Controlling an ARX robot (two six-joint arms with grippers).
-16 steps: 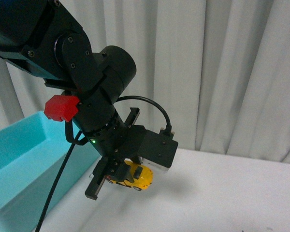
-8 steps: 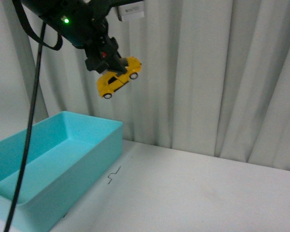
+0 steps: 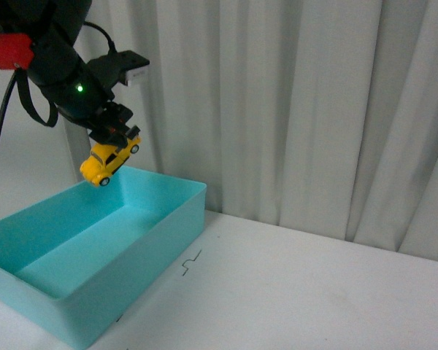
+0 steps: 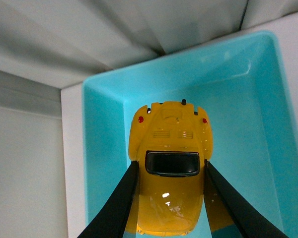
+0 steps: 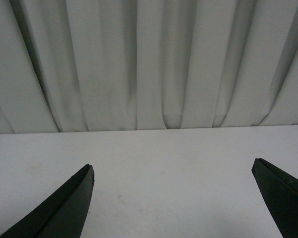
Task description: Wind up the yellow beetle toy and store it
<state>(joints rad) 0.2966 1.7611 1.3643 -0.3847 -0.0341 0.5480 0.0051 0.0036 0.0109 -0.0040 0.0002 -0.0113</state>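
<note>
1. Step in hand: I judge this to be the storing step. The left gripper (image 3: 119,136) hangs at about ten o'clock in the front view, above the turquoise bin (image 3: 135,290). These views do not show whether the winding is done.
2. Left jaws: part-closed and clamped on the flanks of the yellow beetle toy (image 3: 108,159). The left wrist view shows both fingers (image 4: 123,198) pressed against the body on either side of the dark window.
3. Toy position: held in the air and tilted nose-down toward seven o'clock, touching nothing but the fingers. In the left wrist view the toy (image 4: 168,144) has bin floor behind it and lies close to one corner of the bin (image 4: 102,148).
4. Right gripper (image 5: 173,163): jaws spread wide, nothing between them, only bare table (image 3: 328,292) and curtain (image 3: 292,109) ahead.
5. Next move, in my judgement: come further inside the walls, lower toward the floor, then open the jaws. A release from this height risks a bounce.
6. Edges and room: the bin's far rim lies just beneath the toy in the front view, so clearance there is the concern. The bin interior is empty. The table from three to five o'clock is open, apart from a small dark mark (image 3: 192,264) near the bin.
</note>
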